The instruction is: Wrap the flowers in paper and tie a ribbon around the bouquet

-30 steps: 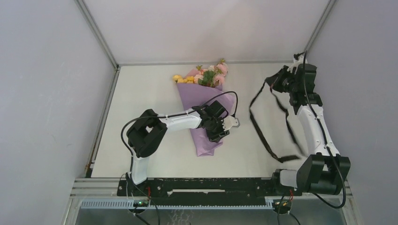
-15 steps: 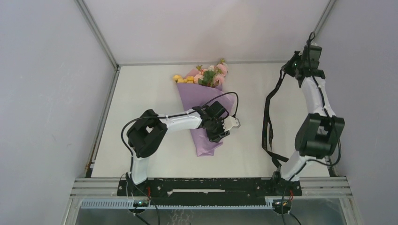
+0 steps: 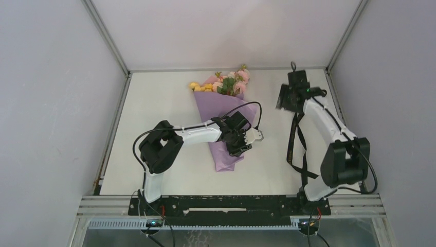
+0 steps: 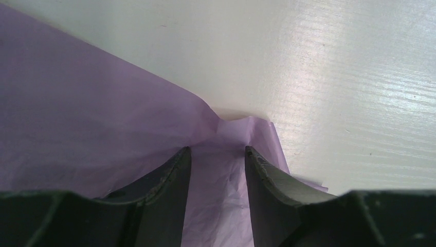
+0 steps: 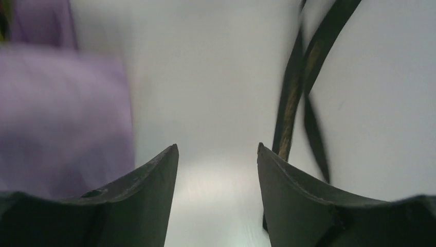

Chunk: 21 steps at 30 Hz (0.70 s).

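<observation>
Lilac paper (image 3: 216, 108), pink-yellow-white flowers (image 3: 229, 82) — ribbon (image 3: 290, 146) black, perhaps gold-flecked.

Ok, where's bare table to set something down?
Widest bare patch: far left, bordered by the bouquet, the left arm and the table's left edge. A narrower strip lies between the bouquet and the ribbon. Crowded: the right side, ribbon loops beside the right arm.

Lighting's even and bright, soft shadows only. My right wrist view is smeared with motion blur, the ribbon (image 5: 288, 103) beside my right fingers (image 5: 303, 206) streaky. Glare sheen on the table (image 4: 334, 77) beyond my left fingers (image 4: 164, 190).
</observation>
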Motion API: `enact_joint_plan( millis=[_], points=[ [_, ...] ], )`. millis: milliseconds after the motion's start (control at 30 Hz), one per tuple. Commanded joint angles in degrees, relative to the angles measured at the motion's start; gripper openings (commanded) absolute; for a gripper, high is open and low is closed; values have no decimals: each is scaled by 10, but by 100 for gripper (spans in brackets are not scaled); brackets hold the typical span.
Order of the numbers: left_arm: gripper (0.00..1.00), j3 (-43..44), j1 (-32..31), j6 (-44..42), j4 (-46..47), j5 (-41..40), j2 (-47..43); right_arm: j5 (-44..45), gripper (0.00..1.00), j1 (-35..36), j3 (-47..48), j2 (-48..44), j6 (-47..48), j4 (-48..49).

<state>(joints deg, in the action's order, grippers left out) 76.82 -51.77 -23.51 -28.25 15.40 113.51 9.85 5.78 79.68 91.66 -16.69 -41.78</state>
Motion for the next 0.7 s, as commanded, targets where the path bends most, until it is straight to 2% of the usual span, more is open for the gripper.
enact_joint_plan(
  millis=[0, 133, 300, 467, 600, 667],
  points=[
    [49, -28, 0, -1, -32, -10, 26, -65, 65, 13, -136, -74, -54, -28],
    [49, -28, -3, -1, -31, -13, 27, -3, 68, 68, -226, -116, -85, -81],
    [49, -29, -6, 0, -32, -13, 26, -32, 73, 69, -320, -172, -136, -65],
    [49, -29, -7, 0, -32, -13, 21, -100, 72, 55, -373, -138, -136, -17],
    [49, -31, -7, -2, -33, -14, 17, -113, 67, 61, -391, -85, -133, 20],
    [49, -32, -7, -2, -33, -14, 15, -118, 54, 67, -392, -67, -131, 35]
  ],
)
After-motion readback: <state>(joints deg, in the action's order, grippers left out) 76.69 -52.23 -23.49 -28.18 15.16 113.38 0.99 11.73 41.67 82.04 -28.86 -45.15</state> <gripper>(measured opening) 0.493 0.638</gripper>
